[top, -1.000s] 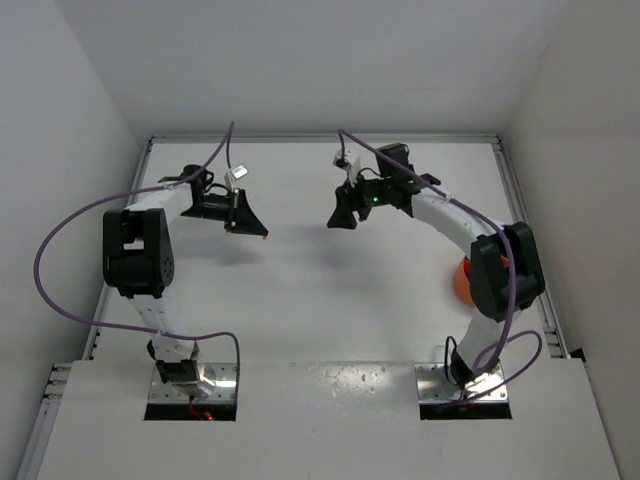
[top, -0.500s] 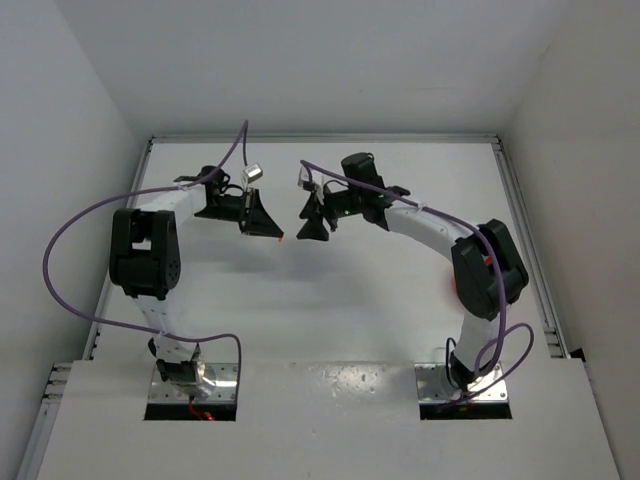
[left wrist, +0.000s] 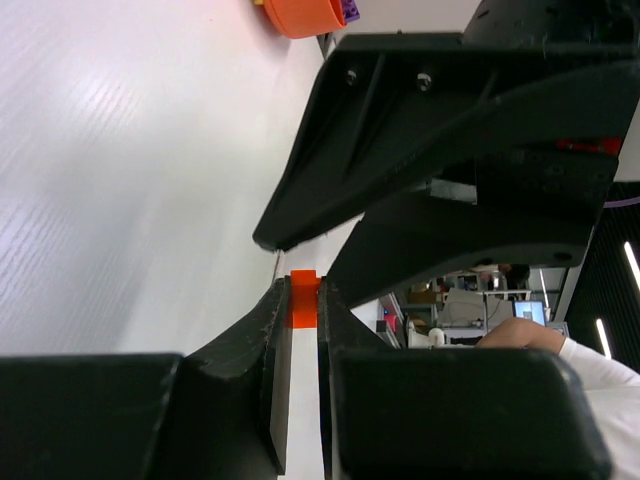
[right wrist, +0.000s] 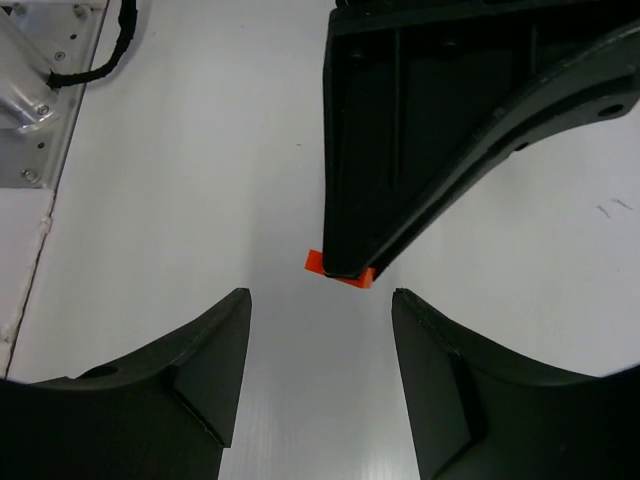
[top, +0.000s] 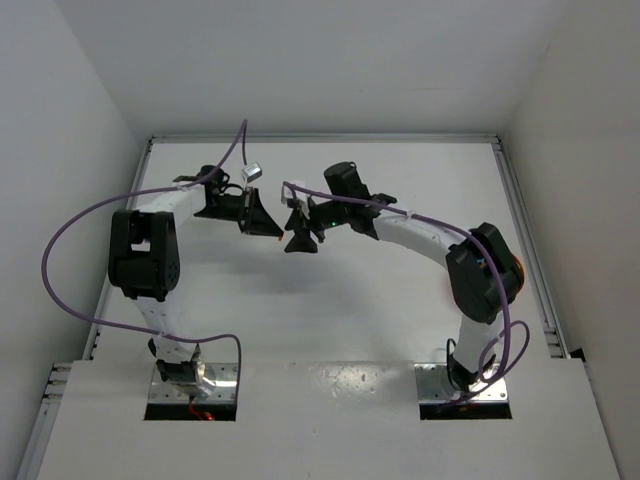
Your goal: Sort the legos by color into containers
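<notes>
The orange brick [left wrist: 303, 298] is pinched between the two fingertips of the left end effector [top: 274, 233], which is clamped shut on it. Only the brick's end sticks out past the black fingers [left wrist: 268, 350]. It is held above the white table [top: 380, 290], toward the far middle of it. In the right wrist view the same brick [right wrist: 338, 268] shows as a small orange corner under the tip of the left arm's fingers.

The right end effector [right wrist: 318, 300] faces the brick from the other side. Its two fingers stand wide apart, with nothing between them but bare table, and the brick is just ahead of the gap. From above, the two end effectors point tip to tip, very near each other. Whether they touch cannot be told.

The orange bowl [left wrist: 305, 15] shows only as a piece of rim at the top edge of the left wrist view, well apart from the held brick. A purple thing shows beside it. A purple cable [top: 75, 225] loops out from each arm.
</notes>
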Controlling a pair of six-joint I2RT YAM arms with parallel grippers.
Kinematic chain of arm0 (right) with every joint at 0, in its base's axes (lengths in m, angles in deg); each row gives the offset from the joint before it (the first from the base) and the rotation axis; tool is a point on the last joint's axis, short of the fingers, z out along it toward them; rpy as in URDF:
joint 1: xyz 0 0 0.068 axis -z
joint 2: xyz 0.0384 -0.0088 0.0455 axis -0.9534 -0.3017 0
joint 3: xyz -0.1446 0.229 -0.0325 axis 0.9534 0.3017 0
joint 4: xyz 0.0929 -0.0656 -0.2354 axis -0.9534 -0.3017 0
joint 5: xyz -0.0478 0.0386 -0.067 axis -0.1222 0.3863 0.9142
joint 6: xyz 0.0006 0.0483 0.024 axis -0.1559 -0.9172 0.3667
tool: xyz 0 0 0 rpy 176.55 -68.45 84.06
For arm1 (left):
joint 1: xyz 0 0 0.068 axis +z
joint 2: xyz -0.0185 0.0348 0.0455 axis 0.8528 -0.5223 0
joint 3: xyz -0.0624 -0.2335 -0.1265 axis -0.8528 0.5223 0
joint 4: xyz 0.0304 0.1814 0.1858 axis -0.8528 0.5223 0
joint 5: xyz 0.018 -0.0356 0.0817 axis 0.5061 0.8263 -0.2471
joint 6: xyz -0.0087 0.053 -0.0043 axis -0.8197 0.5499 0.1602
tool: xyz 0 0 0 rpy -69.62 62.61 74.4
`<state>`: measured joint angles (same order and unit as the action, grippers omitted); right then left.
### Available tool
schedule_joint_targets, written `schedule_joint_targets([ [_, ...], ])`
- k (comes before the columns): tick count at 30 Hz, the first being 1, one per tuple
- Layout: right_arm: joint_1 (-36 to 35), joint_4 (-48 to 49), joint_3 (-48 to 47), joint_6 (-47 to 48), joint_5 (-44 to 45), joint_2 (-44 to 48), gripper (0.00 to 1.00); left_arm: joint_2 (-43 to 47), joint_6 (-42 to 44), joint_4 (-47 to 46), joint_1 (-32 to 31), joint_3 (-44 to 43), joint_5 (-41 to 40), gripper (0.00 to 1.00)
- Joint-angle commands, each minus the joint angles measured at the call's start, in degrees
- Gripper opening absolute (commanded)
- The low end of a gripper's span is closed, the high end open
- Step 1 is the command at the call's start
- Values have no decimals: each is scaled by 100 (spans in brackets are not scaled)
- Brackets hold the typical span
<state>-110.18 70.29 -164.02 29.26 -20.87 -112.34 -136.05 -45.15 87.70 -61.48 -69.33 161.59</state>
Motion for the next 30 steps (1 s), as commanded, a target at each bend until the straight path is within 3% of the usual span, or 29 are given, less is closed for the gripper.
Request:
schedule_joint_targets([
  [1, -94, 248, -3, 54, -54, 218, 59, 309, 127, -25, -20, 12, 187, 0],
  [12, -208, 714, 50, -728, 341, 218, 55, 414, 232, -25, -20, 65, 20, 0],
  [17, -208, 845, 50, -930, 517, 156, 43, 414, 232, -25, -20, 65, -33, 0],
  [21, -208, 925, -3, -1019, 570, 104, 41, 414, 232, -25, -20, 65, -86, 0],
  [25, -208, 925, -3, -1019, 623, 51, 34, 414, 232, -25, -20, 65, -86, 0],
  [30, -261, 925, -56, -1072, 675, -2, 19, 414, 232, -25, -20, 12, -86, 0],
])
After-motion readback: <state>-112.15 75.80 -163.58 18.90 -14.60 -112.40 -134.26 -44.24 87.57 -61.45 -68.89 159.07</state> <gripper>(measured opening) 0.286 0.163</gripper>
